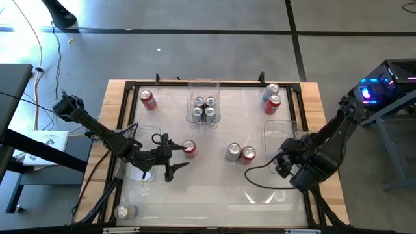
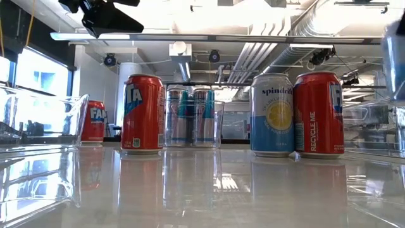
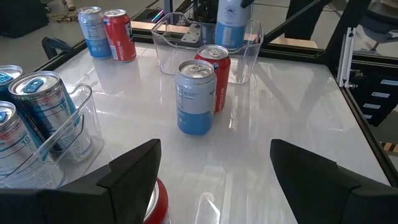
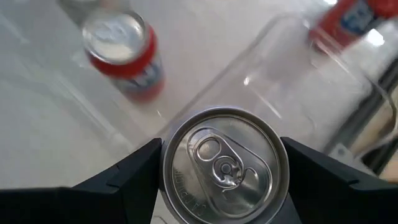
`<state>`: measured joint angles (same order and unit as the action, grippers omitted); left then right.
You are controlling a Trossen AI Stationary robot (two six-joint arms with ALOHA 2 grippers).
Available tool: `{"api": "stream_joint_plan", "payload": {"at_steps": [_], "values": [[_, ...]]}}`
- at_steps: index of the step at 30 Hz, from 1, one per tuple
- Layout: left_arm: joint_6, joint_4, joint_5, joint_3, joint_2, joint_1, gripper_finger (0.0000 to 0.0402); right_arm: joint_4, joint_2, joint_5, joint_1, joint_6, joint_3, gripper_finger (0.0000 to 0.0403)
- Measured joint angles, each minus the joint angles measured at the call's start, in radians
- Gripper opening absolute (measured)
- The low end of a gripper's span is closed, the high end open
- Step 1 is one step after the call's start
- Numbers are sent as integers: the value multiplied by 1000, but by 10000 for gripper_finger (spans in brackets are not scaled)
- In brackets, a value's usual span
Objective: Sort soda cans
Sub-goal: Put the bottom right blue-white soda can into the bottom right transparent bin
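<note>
In the right wrist view, a silver can top point(image 4: 225, 165) sits nearest, clamped on both sides by the right hand point(image 4: 224, 182) above a clear side bin point(image 4: 292, 68). The can should be lowered straight and kept upright, and freed only once it stands inside the walls.

In the left wrist view, the left hand point(image 3: 217, 180) is spread wide and grips nothing; a red can point(image 3: 158, 202) shows just inside one finger. For a sound grasp the hand should be centred on that can before it is closed.

In the high view, twelve cans are counted from the middle bin point(image 1: 203, 81):
- Four stand inside it.
- One red stands beside it towards the left arm.
- A blue and a red are paired towards the right arm.
- One red, then a silver-and-red pair, stand on the surface point(image 1: 208, 140) nearer the arms.
- One lies far off at the left arm's corner.
- One is held.

Four are red. The held can's colour cannot be told.

In the low view, only the front two binned cans are seen between red cans.
</note>
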<state>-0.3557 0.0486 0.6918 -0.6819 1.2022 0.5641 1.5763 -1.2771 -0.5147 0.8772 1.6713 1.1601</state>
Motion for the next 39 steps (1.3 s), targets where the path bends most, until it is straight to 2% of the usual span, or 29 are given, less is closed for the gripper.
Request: {"api": "stream_joint_plan", "payload": {"at_steps": [10, 13, 25, 33, 39], "values": [[0, 0, 0, 0, 0, 0, 296, -20, 13, 258, 0, 58, -159, 274], [0, 0, 0, 0, 0, 0, 296, -68, 15, 302, 1, 59, -205, 274], [0, 0, 0, 0, 0, 0, 296, -119, 36, 370, 0, 61, -244, 284], [0, 0, 0, 0, 0, 0, 296, -128, 80, 484, 1, 83, -245, 303], [0, 0, 0, 0, 0, 0, 296, -127, 95, 496, 1, 83, -246, 305]]}}
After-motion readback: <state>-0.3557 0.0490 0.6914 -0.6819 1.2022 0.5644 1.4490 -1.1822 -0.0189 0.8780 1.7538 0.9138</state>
